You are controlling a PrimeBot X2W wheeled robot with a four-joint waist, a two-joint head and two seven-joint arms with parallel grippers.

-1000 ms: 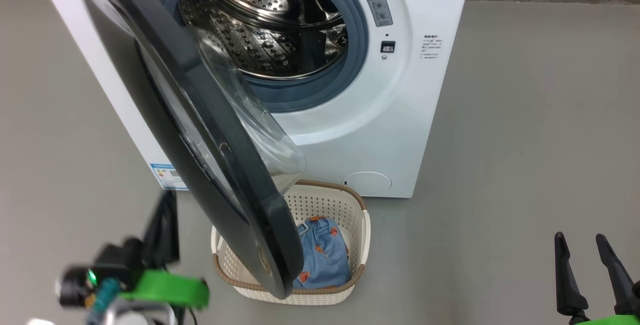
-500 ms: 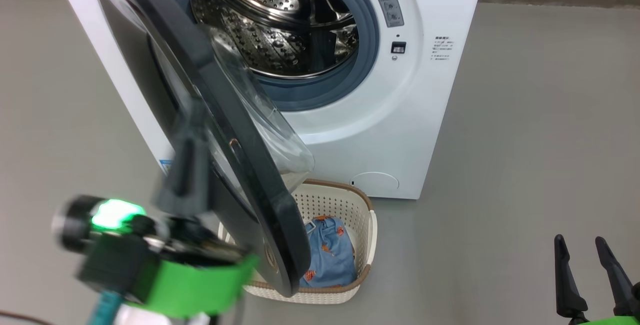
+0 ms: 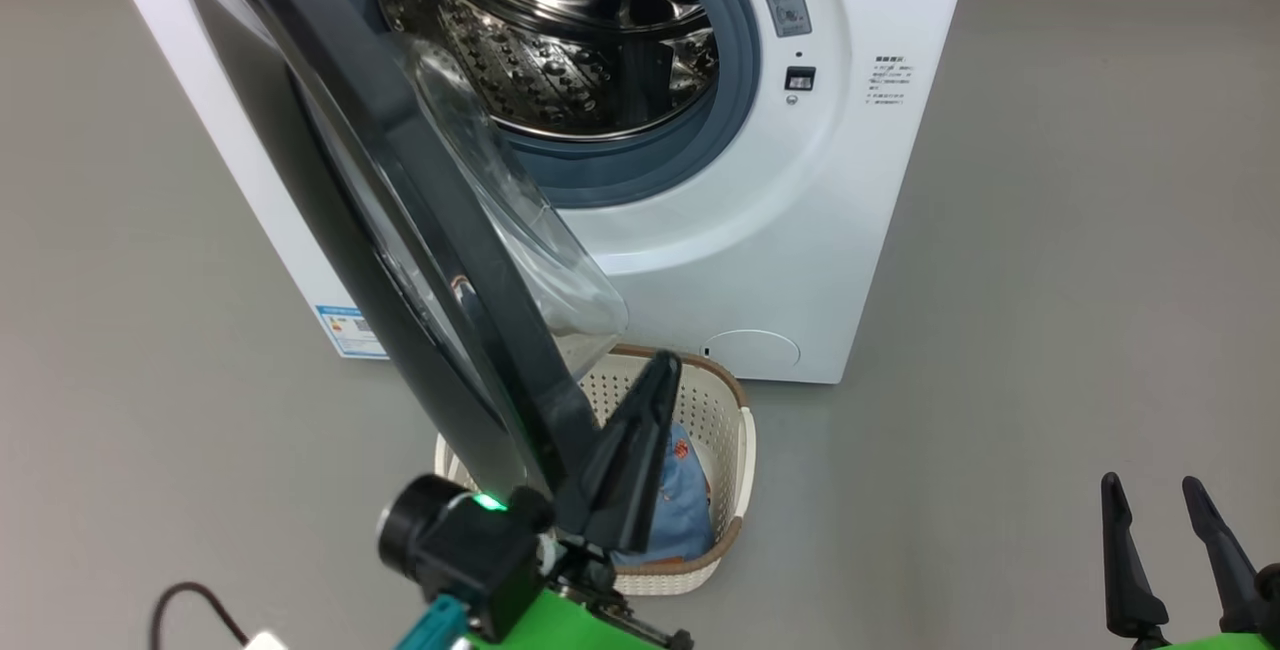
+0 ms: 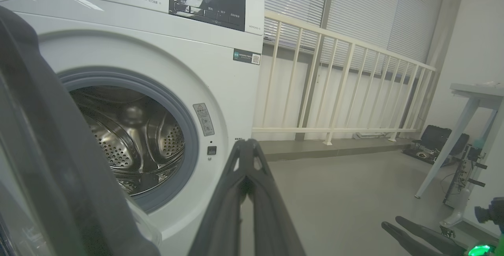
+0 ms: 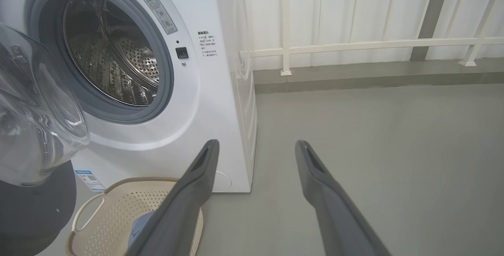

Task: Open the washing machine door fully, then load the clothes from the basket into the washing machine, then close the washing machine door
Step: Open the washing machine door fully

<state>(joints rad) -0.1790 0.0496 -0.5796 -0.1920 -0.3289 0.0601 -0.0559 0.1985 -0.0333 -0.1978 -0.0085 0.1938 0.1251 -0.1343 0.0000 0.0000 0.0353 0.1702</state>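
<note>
Now my left gripper (image 3: pixel 655 380) has swung from lower left to bottom centre, fingers pinched shut and empty, just inside the half-open glossy black round door (image 3: pixel 400 190), above the cream perforated basket (image 3: pixel 738 430); pushing wider looks next. Meanwhile my right gripper (image 3: pixel 1150 495) hangs spread, empty.

Observed: left gripper (image 3: pixel 660 367) has two long, dark, tapering fingers (image 3: pixel 625 460) on a bright green wrist shell (image 3: pixel 560 625). Beside the shell: black cylindrical module (image 3: pixel 440 540) with lit green lamp (image 3: pixel 488 502), teal connector (image 3: pixel 435 622), black cable (image 3: pixel 190 587). On the right gripper (image 3: pixel 1149 485), matching fingers.
</note>
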